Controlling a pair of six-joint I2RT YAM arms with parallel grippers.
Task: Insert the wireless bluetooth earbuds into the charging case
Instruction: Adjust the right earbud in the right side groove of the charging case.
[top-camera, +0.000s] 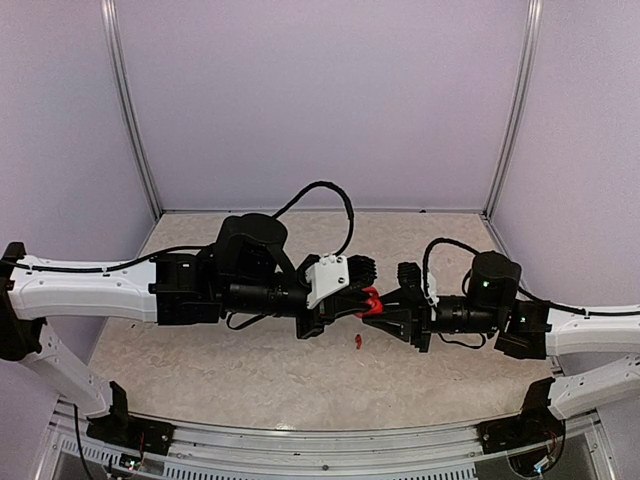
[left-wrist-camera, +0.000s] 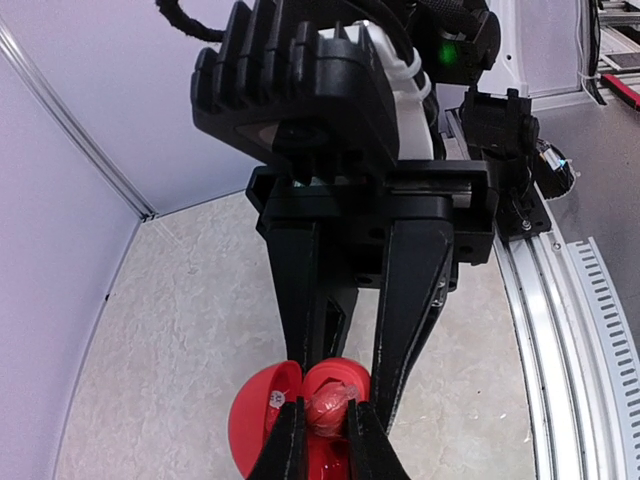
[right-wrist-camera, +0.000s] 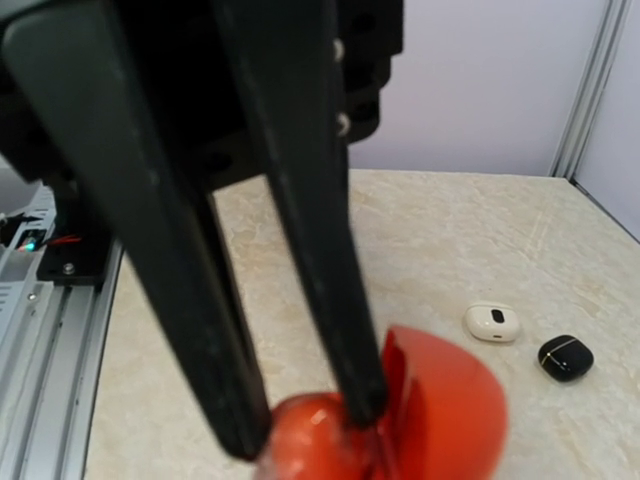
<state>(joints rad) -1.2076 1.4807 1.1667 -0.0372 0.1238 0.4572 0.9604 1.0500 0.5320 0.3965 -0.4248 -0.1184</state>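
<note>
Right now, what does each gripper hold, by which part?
The right gripper clamps the open red case by its lower half. The left gripper sits at the case; its grip cannot be told.

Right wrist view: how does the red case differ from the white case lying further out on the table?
The red case is open, its lid swung back; the white case is shut. The red case sits between the right gripper's fingers; the white case lies free on the table beside a black case. Both are small rounded shells.
</note>
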